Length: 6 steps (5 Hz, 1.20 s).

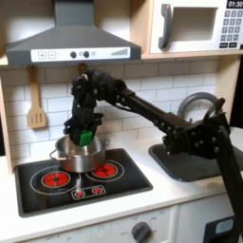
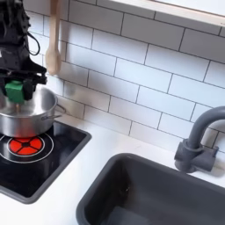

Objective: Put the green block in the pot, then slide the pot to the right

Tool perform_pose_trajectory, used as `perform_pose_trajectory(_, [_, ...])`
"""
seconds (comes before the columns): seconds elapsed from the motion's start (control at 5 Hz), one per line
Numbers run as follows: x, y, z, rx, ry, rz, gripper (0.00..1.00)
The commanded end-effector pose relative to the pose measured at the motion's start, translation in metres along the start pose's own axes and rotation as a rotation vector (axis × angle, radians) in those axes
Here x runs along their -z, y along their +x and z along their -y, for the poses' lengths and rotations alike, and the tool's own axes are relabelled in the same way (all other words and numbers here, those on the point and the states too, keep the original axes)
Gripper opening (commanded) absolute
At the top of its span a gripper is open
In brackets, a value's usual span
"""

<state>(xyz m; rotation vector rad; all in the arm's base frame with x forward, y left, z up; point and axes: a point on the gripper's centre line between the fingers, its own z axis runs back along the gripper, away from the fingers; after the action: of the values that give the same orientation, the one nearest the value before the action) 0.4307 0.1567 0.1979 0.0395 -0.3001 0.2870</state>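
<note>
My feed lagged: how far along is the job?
Done: the green block is picked up, held by the tool. In hand: it hangs over the pot's opening, in both exterior views, not released. Left: drop it in, then slide the pot along the stovetop.

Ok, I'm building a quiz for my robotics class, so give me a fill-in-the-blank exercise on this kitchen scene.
1. The gripper holds the green block directly above the ____.
2. The pot stands on the ____.
3. A wooden ____ hangs on the tiled wall.
4. In the second exterior view, the faucet stands at the ____ edge.

Missing words: pot; stove; spoon; right
</note>
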Motion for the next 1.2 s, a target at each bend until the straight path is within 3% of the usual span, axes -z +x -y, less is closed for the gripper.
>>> perform_pose_trajectory(0.0, [0.001,-0.001,0.006,0.030,-0.009,-0.016,1.00])
perform_pose_trajectory(0.6, [0.018,-0.015,0.011,0.047,-0.013,-0.087,1.00])
perform_pose_trajectory(1.0, [0.020,-0.018,0.024,0.078,-0.022,-0.097,1.00])
